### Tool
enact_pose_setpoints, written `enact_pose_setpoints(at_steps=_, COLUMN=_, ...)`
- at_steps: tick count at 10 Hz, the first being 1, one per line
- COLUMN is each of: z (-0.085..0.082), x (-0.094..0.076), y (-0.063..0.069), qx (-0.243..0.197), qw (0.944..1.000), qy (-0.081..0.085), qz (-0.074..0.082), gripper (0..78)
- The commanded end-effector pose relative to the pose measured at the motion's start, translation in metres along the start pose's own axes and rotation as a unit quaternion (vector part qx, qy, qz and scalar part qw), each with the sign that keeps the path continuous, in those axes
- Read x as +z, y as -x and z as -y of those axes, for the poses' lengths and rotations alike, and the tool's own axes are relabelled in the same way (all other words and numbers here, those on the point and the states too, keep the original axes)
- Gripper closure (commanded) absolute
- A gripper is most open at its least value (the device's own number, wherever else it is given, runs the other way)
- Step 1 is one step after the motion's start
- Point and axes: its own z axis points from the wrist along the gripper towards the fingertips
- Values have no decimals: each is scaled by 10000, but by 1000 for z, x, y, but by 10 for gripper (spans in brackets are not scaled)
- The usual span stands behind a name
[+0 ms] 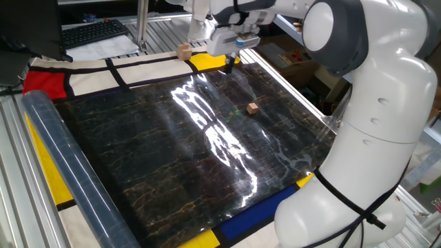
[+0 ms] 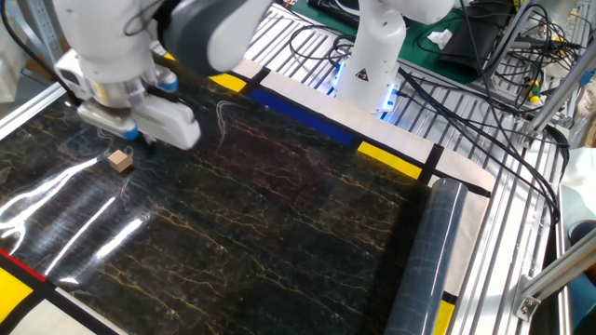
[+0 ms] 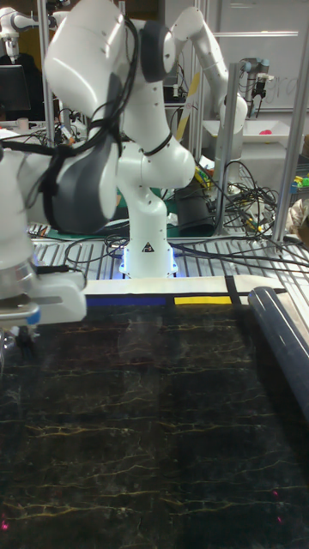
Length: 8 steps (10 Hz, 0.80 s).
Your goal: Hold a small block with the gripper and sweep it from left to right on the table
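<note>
Black two-fingered gripper [image 1: 229, 67]: state unclear, empty | tiny tan wooden cubes on black marbled table [image 1: 138, 151]: one [image 1: 253, 107] | paler cubes: one [image 1: 183, 51]

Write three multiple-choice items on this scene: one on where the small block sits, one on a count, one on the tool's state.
1. The small block lies
A. on the black table
B. on the yellow cloth
C. between the tool's fingers

2. Wooden cubes in the one fixed view:
A. one
B. two
C. four

3. The tool is
A. gripping the block
B. resting on the clear roll
C. holding nothing, apart from the block

Key: 1 A, it sits alone on the dark sheet. 2 B, the block plus the paler cube. 3 C, a clear gap separates them.
</note>
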Motion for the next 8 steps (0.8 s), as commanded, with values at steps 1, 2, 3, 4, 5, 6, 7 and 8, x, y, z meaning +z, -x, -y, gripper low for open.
enact_pose_setpoints(at_steps=1, z=88, x=22, y=-41, qx=311, qw=9995, qy=-78, qz=-30, gripper=776)
enact_pose_setpoints(at_steps=2, z=88, x=22, y=-41, qx=310, qw=9995, qy=-73, qz=-25, gripper=776)
enact_pose_setpoints(at_steps=3, z=88, x=22, y=-41, qx=293, qw=9995, qy=-67, qz=1, gripper=776)
enact_pose_setpoints(at_steps=4, z=88, x=22, y=-41, qx=395, qw=9992, qy=-90, qz=3, gripper=776)
enact_pose_setpoints(at_steps=5, z=88, x=22, y=-41, qx=538, qw=9985, qy=-94, qz=6, gripper=776)
enact_pose_setpoints(at_steps=6, z=88, x=22, y=-41, qx=676, qw=9977, qy=-100, qz=27, gripper=776)
enact_pose_setpoints(at_steps=7, z=86, x=22, y=-41, qx=768, qw=9970, qy=-121, qz=41, gripper=776)
enact_pose_setpoints(at_steps=8, z=84, x=21, y=-42, qx=767, qw=9970, qy=-122, qz=48, gripper=776)
